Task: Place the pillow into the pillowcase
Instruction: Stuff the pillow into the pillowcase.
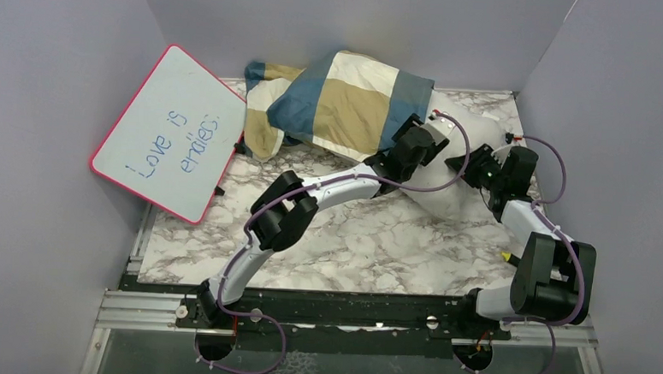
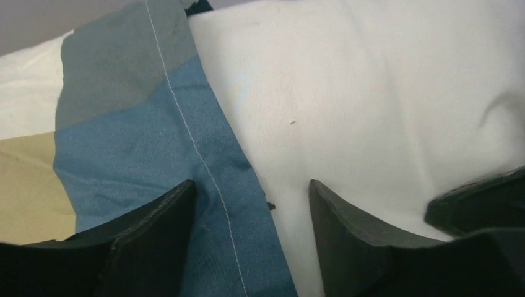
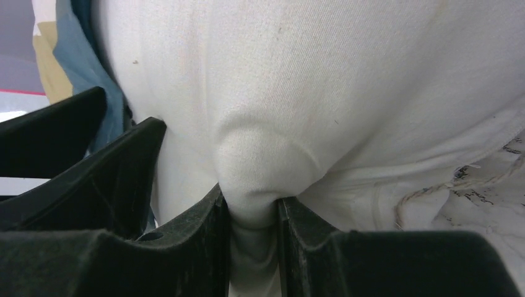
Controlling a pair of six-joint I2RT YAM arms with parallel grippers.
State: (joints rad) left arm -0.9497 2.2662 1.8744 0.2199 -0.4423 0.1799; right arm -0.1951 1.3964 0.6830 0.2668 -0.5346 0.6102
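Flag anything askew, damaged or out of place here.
The whiteboard stands out: it sits tilted at the far left, overhanging the table's edge. The pillowcase is bunched at the far end, covering only part of the pillow. A frayed thread trails by the pillow's seam.

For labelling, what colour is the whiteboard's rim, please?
The whiteboard's rim is pink; top external view.

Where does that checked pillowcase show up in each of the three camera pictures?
Top external: pillowcase at upper centre.
Left wrist: left half, stitched hem running to the bottom edge.
Right wrist: a sliver, top left corner.
Shared landmark: the white pillow beside it.
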